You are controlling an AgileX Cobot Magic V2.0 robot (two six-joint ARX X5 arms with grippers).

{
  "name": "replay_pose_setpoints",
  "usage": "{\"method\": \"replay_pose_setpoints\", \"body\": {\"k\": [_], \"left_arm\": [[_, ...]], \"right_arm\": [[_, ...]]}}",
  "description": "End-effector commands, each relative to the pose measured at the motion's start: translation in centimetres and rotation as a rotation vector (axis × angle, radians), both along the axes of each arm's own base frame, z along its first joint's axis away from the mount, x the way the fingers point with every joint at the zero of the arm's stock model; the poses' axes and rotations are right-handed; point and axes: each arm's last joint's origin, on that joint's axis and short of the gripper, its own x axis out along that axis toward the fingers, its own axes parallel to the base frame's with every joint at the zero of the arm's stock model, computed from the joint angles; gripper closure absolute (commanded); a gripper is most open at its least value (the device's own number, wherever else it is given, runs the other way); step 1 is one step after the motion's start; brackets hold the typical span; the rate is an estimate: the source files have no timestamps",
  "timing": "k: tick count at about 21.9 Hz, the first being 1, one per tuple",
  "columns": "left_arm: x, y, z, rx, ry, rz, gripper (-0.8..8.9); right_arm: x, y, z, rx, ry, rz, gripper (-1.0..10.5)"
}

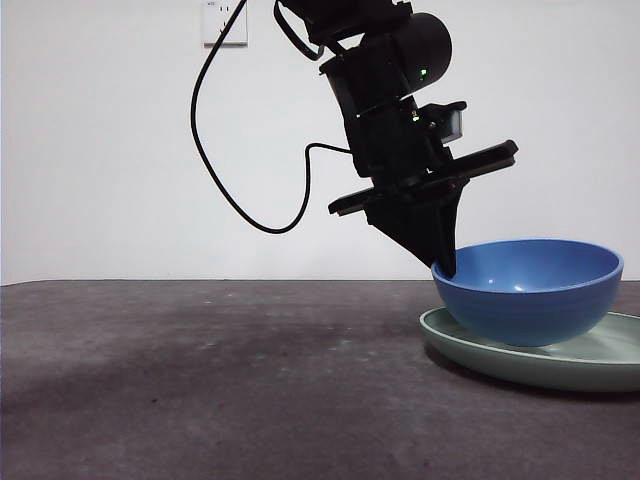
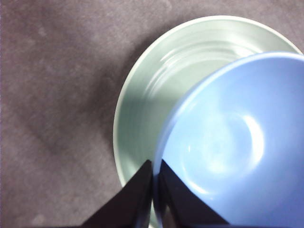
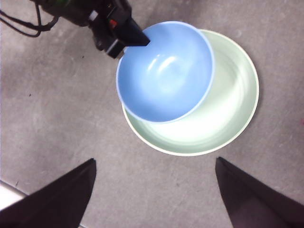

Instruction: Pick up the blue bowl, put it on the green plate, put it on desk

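Observation:
The blue bowl [image 1: 530,295] sits in the green plate [image 1: 600,362] at the right of the desk [image 1: 200,380]; whether its base rests fully on the plate I cannot tell. My left gripper [image 1: 447,262] comes down from above and is shut on the bowl's left rim, one jaw inside and one outside. The left wrist view shows that gripper [image 2: 156,164] pinching the rim of the bowl [image 2: 228,142] over the plate [image 2: 142,104]. My right gripper [image 3: 156,160] hangs open high above the desk, short of the bowl [image 3: 164,71] and plate [image 3: 223,109].
A black cable [image 1: 215,150] loops down from the left arm in front of the white wall. A wall socket [image 1: 224,22] sits at the top. The plate runs past the front view's right edge.

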Motion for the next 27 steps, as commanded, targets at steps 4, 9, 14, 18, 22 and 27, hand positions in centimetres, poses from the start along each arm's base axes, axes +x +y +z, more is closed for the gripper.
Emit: {"method": "replay_pose_setpoints", "body": {"k": [4, 9, 14, 18, 22, 27], "left_arm": [[0.0, -1.5, -2.0, 0.014, 0.02, -0.021, 7.98], [-0.5, -2.2, -2.5, 0.018, 0.024, -0.038, 7.8], [-0.5, -2.4, -1.7, 0.008, 0.015, -0.041, 5.82], [-0.4, -2.2, -0.4, 0.007, 0.012, -0.039, 5.82], [0.0, -0.6, 3.7, -0.044, -0.043, -0.017, 5.82], [-0.5, 4.8, 12.7, -0.187, -0.169, 0.08, 5.82]], "right_arm": [[0.1, 0.0, 0.5, 0.007, -0.013, -0.007, 5.4], [0.1, 0.0, 0.5, 0.007, -0.013, -0.006, 5.4], [0.0, 0.0, 0.5, 0.007, -0.012, -0.007, 5.4], [0.0, 0.0, 0.5, 0.007, -0.012, -0.007, 5.4], [0.1, 0.0, 0.5, 0.007, -0.012, -0.007, 5.4], [0.1, 0.0, 0.5, 0.005, -0.014, -0.008, 5.4]]}}
